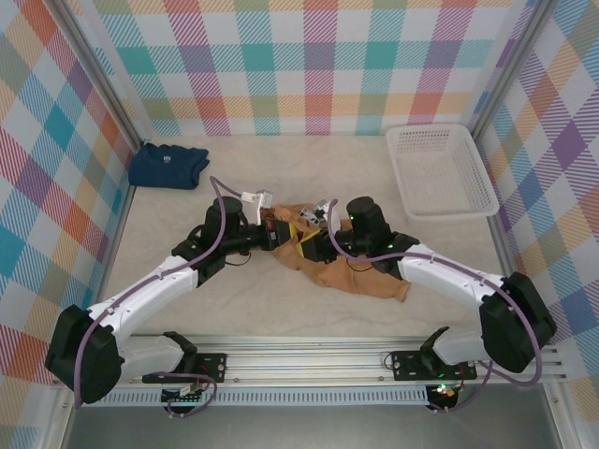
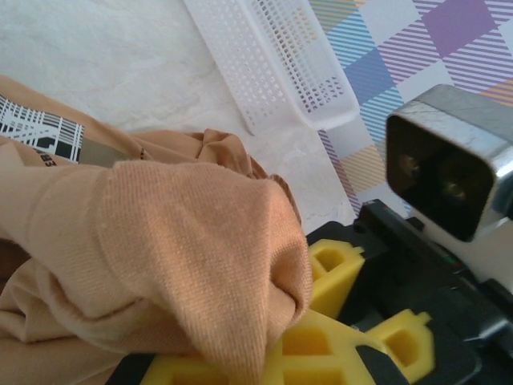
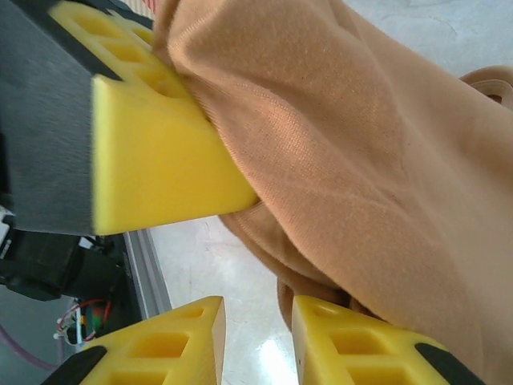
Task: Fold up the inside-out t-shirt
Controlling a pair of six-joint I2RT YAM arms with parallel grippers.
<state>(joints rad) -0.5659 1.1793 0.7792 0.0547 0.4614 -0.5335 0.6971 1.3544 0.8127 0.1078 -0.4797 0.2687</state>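
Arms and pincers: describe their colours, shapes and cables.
Left arm and right arm: white links, black joints, looping purple cables. Right pincer: blocky yellow fingers with hollow cells, on black mounts.

Near the table's (image 1: 281, 313) middle, the left arm (image 1: 225, 224) and right arm (image 1: 370, 224) hide the t-shirt's (image 1: 365, 276) upper part. In the left wrist view, fabric covers the tips of the yellow fingers (image 2: 313, 345), and the white basket (image 2: 280, 64) runs off the top edge. The navy shirt's (image 1: 168, 166) white mark is too small to read.
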